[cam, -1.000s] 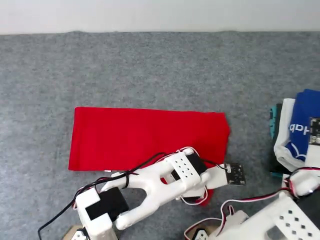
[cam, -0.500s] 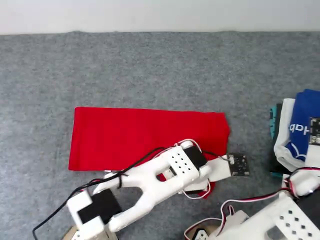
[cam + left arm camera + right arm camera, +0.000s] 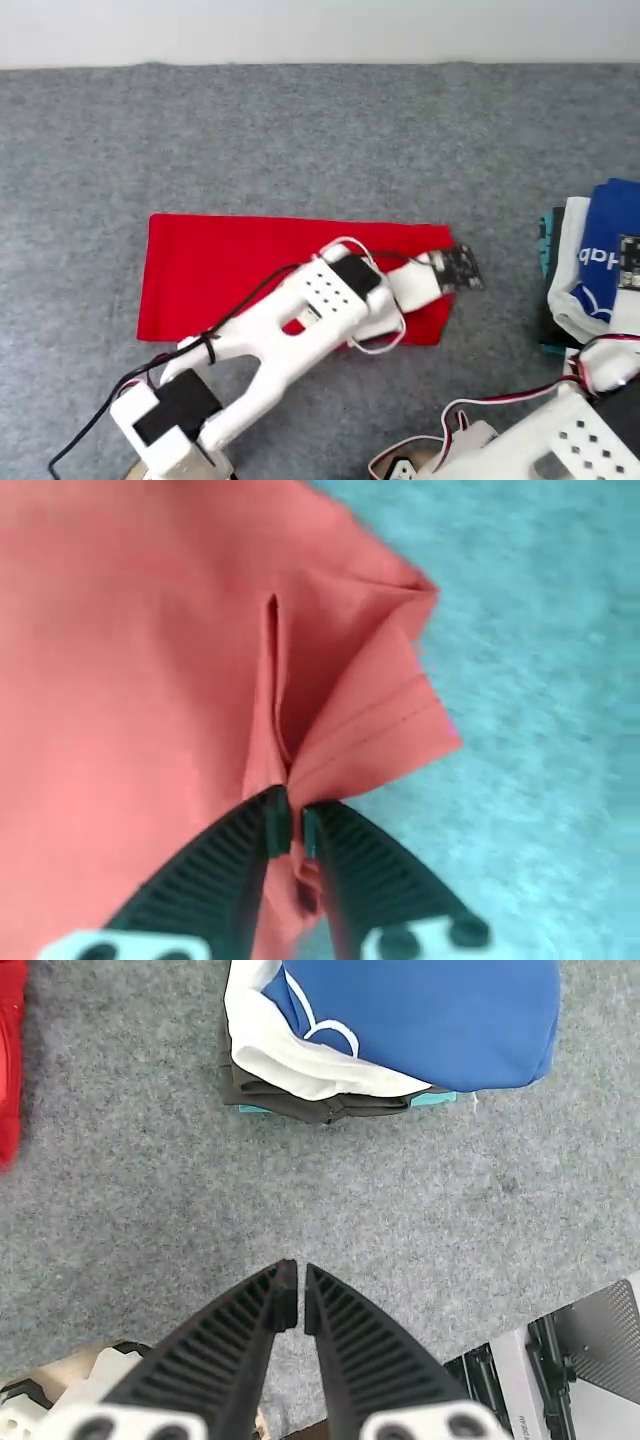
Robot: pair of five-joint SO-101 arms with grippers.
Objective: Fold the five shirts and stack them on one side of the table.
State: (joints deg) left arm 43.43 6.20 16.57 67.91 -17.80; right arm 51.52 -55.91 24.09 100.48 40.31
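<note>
Shut tight on a corner of the red shirt (image 3: 130,680) with the left gripper (image 3: 291,815), right at the tips. Just carried it farther over the flat cloth. Looks like a fold half made.

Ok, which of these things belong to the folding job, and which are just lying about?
Job: red shirt, pinched in the left claw; stack of folded shirts; right claw, shut, empty.
Lying about: grey mat under everything; grey gear beyond the mat.

Shows a red shirt (image 3: 220,275) folded into a long strip mid-table, one end bunched, plus a blue-topped stack of folded shirts (image 3: 590,270) at the right edge.
</note>
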